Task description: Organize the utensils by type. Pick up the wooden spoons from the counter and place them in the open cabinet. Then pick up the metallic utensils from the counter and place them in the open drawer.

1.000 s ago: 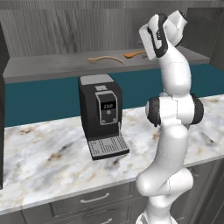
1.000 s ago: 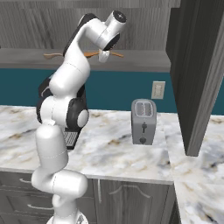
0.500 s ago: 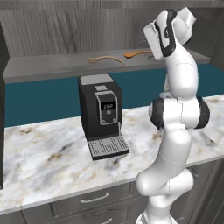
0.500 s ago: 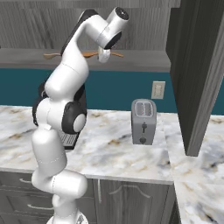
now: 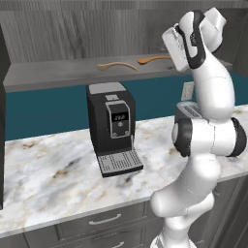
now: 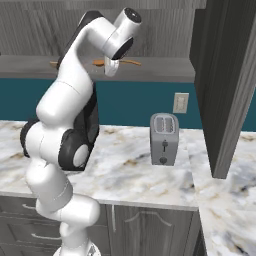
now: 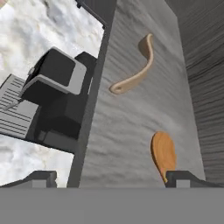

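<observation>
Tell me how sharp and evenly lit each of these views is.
Left base view: crisp, flat light, no visible shadow under the coffee machine. Right base view: sharp, with the tall cabinet side dark. Hand view: the shelf grain smears soft, and the orange spoon is cut off behind one of the fingers.

Two wooden spoons (image 5: 116, 66) (image 5: 153, 59), one coffee machine (image 5: 112, 127), one toaster (image 6: 164, 138)

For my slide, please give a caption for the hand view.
Open gripper above the cabinet shelf, where two wooden spoons lie.
</observation>
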